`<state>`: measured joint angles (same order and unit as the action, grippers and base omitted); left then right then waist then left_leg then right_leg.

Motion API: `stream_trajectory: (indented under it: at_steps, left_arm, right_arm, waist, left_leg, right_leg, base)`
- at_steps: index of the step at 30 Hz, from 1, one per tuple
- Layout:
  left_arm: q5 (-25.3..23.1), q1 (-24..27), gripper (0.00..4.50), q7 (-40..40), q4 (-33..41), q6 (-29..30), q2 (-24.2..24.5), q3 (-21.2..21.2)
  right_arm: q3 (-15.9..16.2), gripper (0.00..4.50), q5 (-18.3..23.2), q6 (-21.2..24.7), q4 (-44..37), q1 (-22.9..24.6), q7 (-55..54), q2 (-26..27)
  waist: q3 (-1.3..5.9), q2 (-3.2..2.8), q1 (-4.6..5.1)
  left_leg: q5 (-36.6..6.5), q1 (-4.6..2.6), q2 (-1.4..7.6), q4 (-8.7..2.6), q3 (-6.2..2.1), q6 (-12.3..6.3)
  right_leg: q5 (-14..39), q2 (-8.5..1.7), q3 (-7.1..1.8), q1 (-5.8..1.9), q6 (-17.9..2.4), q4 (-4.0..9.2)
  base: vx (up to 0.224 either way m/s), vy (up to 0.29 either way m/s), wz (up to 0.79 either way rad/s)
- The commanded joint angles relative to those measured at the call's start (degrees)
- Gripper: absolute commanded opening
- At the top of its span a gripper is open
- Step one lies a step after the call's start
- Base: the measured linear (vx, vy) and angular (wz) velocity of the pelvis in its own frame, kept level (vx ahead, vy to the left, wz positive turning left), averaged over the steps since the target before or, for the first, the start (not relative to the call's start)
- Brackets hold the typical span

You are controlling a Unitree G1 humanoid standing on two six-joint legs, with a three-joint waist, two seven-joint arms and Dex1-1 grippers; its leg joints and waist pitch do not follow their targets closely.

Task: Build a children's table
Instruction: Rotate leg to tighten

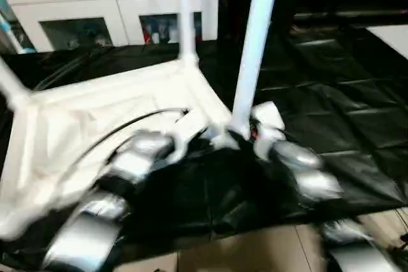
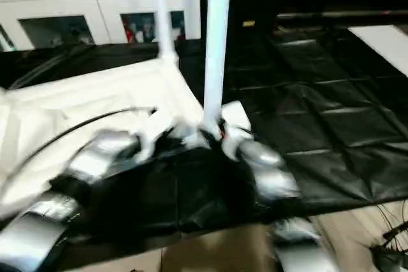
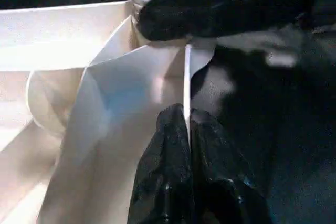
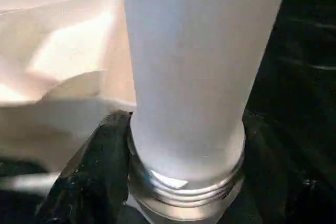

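Pinched thin in the left claw [image 3: 186, 129]: a rib at the corner of the upturned children's table [image 1: 95, 113] on the black tabletop [image 1: 331, 119]. Right claw [image 4: 178, 177] clasped around the leg [image 1: 255, 49] base. Likely light, stiff, slick plastic; best gripped low, near the socket.

Upturned children's table [image 1: 95, 113], legs upright, on black cloth [image 1: 331, 119]

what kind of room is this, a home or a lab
Probably an indoor test or demo room furnished like a home: a white cabinet with glass doors, a work table draped in black cloth, and loose cables on a pale floor.
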<state>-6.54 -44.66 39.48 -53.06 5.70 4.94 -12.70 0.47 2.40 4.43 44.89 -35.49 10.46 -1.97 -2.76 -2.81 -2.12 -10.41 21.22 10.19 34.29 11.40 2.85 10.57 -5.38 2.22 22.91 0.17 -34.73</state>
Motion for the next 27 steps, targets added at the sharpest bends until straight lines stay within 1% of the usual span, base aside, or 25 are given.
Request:
stream_trajectory:
  at_steps: [1,2,3,5,6,7,8,9,10,11,12,13,14,15,16,17,18,19,21,22,24,26,27]
  left_arm:
    - [-0.62,-1.21,0.0,-6.3,-3.97,-0.14,-1.74,0.74]
    - [-0.83,-1.72,0.0,-6.68,-4.6,-0.72,-2.19,0.6]
    - [-1.14,-2.25,0.0,-6.41,-5.05,-1.56,-2.53,0.22]
    - [-1.33,-2.59,0.0,-5.89,-5.42,-2.17,-2.61,-0.01]
    - [-1.42,-2.92,0.0,-5.62,-6.08,-2.53,-2.62,0.02]
    - [-1.51,-2.84,0.0,-4.8,-6.28,-3.15,-2.38,-0.13]
    - [-1.51,-2.84,0.0,-4.8,-6.28,-3.15,-2.38,-0.13]
    - [-1.58,-2.75,0.0,-4.44,-6.48,-3.3,-2.2,-0.2]
    - [-1.68,-2.64,0.0,-4.25,-6.6,-3.54,-1.98,-0.28]
    - [-1.82,-2.67,0.0,-4.19,-7.23,-4.07,-1.7,-0.4]
    - [-1.81,-2.51,0.0,-3.87,-7.5,-4.45,-1.33,-0.46]
    - [-1.87,-2.35,0.0,-3.43,-7.73,-5.04,-0.97,-0.55]
    - [-1.89,-1.96,0.0,-2.61,-7.79,-5.49,-0.28,-0.58]
    - [-2.04,-1.73,0.0,-2.02,-7.96,-6.03,0.23,-0.6]
    - [-2.04,-1.73,0.0,-2.02,-7.96,-6.03,0.23,-0.6]
    - [-2.1,-1.35,0.0,-0.85,-8.08,-6.81,1.05,-0.52]
    - [-2.12,-1.12,0.0,-0.12,-7.98,-7.36,1.52,-0.58]
    - [-2.13,-1.03,0.0,0.16,-7.94,-7.56,1.69,-0.6]
    - [-1.99,-0.12,0.0,3.2,-7.29,-9.72,3.57,-0.84]
    - [-1.93,0.15,0.0,4.29,-7.08,-10.75,4.09,-0.99]
    - [-0.79,1.42,0.0,9.51,-5.56,-13.31,5.44,-1.25]
    - [0.06,2.18,0.0,12.52,-4.47,-13.99,6.05,-1.32]
    - [1.0,3.69,0.0,17.3,-2.09,-14.53,7.63,-1.9]
  right_arm:
    - [0.77,2.68,0.7,1.33,3.76,-0.54,-2.5,3.55]
    - [0.8,2.68,0.5,0.79,4.19,-0.93,-3.04,4.1]
    - [0.75,2.68,0.47,0.08,4.3,-1.23,-2.67,4.43]
    - [0.3,2.68,0.82,-0.27,4.14,-1.33,-1.98,4.49]
    - [-0.41,3.24,1.33,-0.28,4.1,-1.47,-1.28,4.6]
    - [-1.22,3.38,1.8,-0.65,3.71,-1.38,-1.35,4.42]
    - [-1.22,3.38,1.8,-0.65,3.71,-1.38,-1.35,4.42]
    - [-1.35,3.49,1.75,-0.8,3.51,-1.35,-1.55,4.09]
    - [-1.53,3.65,1.81,-0.92,3.3,-1.3,-1.59,3.8]
    - [-1.83,3.78,1.85,-1.28,3.38,-1.4,-1.82,3.42]
    - [-1.27,3.78,1.23,-1.96,2.78,-1.21,-1.12,2.48]
    - [-0.57,3.88,0.57,-2.89,2.15,-0.98,-0.15,1.52]
    - [1.19,3.88,-0.78,-4.06,0.58,-0.35,2.57,-0.53]
    - [2.27,4.1,-1.66,-4.68,-0.6,0.21,4.73,-2.0]
    - [2.27,4.1,-1.66,-4.68,-0.6,0.21,4.73,-2.0]
    - [3.04,4.1,-2.11,-5.22,-2.43,1.03,8.6,-4.27]
    - [3.33,4.1,-2.27,-5.45,-3.38,1.44,10.2,-5.36]
    - [3.44,4.1,-2.33,-5.54,-3.75,1.59,10.8,-5.77]
    - [4.89,4.1,-3.29,-7.42,-6.68,2.83,15.89,-9.94]
    - [5.13,4.1,-3.45,-7.94,-7.29,3.1,17.02,-10.92]
    - [5.32,4.1,-2.71,-8.49,-8.99,3.82,20.7,-13.03]
    - [5.61,4.1,-2.05,-8.66,-9.93,4.26,22.51,-13.93]
    - [5.85,4.1,-0.44,-8.56,-12.0,5.3,26.35,-15.4]
  waist:
    - [3.25,0.58,-0.14]
    - [3.3,0.44,-0.3]
    - [3.25,0.49,-0.31]
    - [3.38,0.47,-0.43]
    - [3.38,0.36,-0.53]
    - [3.4,0.31,-0.57]
    - [3.38,0.35,-0.61]
    - [3.37,0.25,-0.62]
    - [3.35,-0.05,-0.64]
    - [3.33,0.11,-0.58]
    - [3.33,0.08,-0.61]
    - [3.28,0.03,-0.56]
    - [3.25,0.08,-0.61]
    - [3.3,0.07,-0.69]
    - [3.32,0.2,-0.74]
    - [3.35,0.27,-0.73]
    - [3.38,0.4,-0.86]
    - [3.37,0.3,-0.92]
    - [3.44,0.46,-0.94]
    - [3.41,0.46,-1.06]
    - [3.4,0.59,-1.12]
    - [3.58,0.33,-1.07]
    - [3.66,0.52,-1.11]
  left_leg:
    - [-21.07,-1.08,2.02,-5.0,-1.7,0.24]
    - [-20.46,-0.92,2.07,-5.02,-1.69,-0.28]
    - [-20.28,-0.83,2.07,-5.03,-1.66,-0.57]
    - [-19.92,-0.81,2.04,-4.98,-1.63,-0.99]
    - [-19.35,-0.64,2.11,-5.04,-1.66,-1.35]
    - [-19.34,-0.69,2.14,-5.05,-1.68,-1.42]
    - [-19.53,-0.67,2.17,-5.07,-1.66,-1.48]
    - [-19.66,-0.65,2.14,-5.07,-1.67,-1.62]
    - [-20.0,-0.69,2.21,-5.16,-1.76,-1.42]
    - [-20.2,-0.68,2.2,-5.21,-1.76,-1.38]
    - [-20.93,-0.79,2.19,-5.19,-1.75,-1.09]
    - [-21.23,-0.79,2.23,-5.24,-1.74,-1.09]
    - [-21.38,-0.76,2.22,-5.24,-1.77,-1.07]
    - [-21.25,-0.73,2.23,-5.2,-1.72,-1.06]
    - [-20.73,-0.57,2.19,-5.14,-1.67,-1.4]
    - [-20.27,-0.56,2.17,-5.09,-1.66,-1.6]
    - [-18.81,-0.29,2.15,-4.98,-1.67,-2.32]
    - [-18.09,-0.3,2.13,-4.87,-1.55,-2.86]
    - [-16.61,-0.08,2.05,-4.77,-1.57,-3.51]
    - [-16.05,-0.16,2.13,-4.68,-1.49,-4.02]
    - [-15.15,-0.08,2.17,-4.61,-1.43,-4.66]
    - [-13.84,0.11,2.25,-4.55,-1.44,-5.02]
    - [-13.43,0.01,2.4,-4.55,-1.46,-5.06]
  right_leg:
    - [20.35,-2.82,-1.54,-1.57,-11.29,5.46]
    - [19.17,-2.92,-1.61,-1.73,-11.42,5.42]
    - [18.95,-2.94,-1.62,-1.68,-11.43,5.51]
    - [17.82,-2.9,-1.58,-1.83,-11.36,5.41]
    - [16.62,-2.9,-1.57,-1.98,-11.61,5.28]
    - [16.4,-2.9,-1.55,-1.98,-11.73,5.23]
    - [16.21,-2.93,-1.56,-1.99,-11.88,5.22]
    - [16.21,-2.97,-1.57,-2.04,-11.97,5.21]
    - [16.54,-2.94,-1.51,-1.94,-11.99,5.18]
    - [16.69,-2.91,-1.48,-1.97,-11.93,5.29]
    - [17.04,-2.88,-1.49,-1.89,-11.92,5.3]
    - [17.16,-2.87,-1.52,-1.89,-11.94,5.29]
    - [17.45,-2.92,-1.47,-1.89,-11.84,5.37]
    - [17.1,-2.89,-1.46,-2.02,-11.63,5.39]
    - [16.48,-2.91,-1.53,-2.12,-11.6,5.33]
    - [16.2,-2.97,-1.55,-2.14,-11.77,5.25]
    - [15.42,-3.05,-1.54,-2.44,-11.76,5.2]
    - [14.97,-3.01,-1.56,-2.38,-11.81,5.27]
    - [14.42,-2.99,-1.46,-2.67,-12.06,5.14]
    - [14.14,-3.03,-1.48,-2.55,-12.21,5.22]
    - [14.05,-3.05,-1.5,-2.67,-12.35,5.16]
    - [12.77,-3.01,-1.39,-2.76,-13.09,4.8]
    - [12.03,-3.06,-1.37,-2.75,-13.48,4.73]
  base:
    - [0.0,0.0,0.0]
    - [0.0,0.0,0.0]
    - [0.0,0.0,0.0]
    - [0.0,0.0,0.0]
    - [0.0,0.0,0.0]
    - [0.0,0.0,0.0]
    - [0.0,0.0,0.0]
    - [0.0,0.0,0.0]
    - [0.0,0.0,0.0]
    - [0.0,0.0,0.0]
    - [0.0,0.0,0.0]
    - [0.0,0.0,0.0]
    - [0.0,0.0,0.0]
    - [0.0,0.0,0.0]
    - [0.0,0.0,0.0]
    - [0.0,0.0,0.0]
    - [0.0,0.0,0.0]
    - [0.0,0.0,0.0]
    - [0.0,0.0,0.0]
    - [0.0,0.0,0.0]
    - [0.0,0.0,0.0]
    - [0.0,0.0,0.0]
    - [0.0,0.0,0.0]
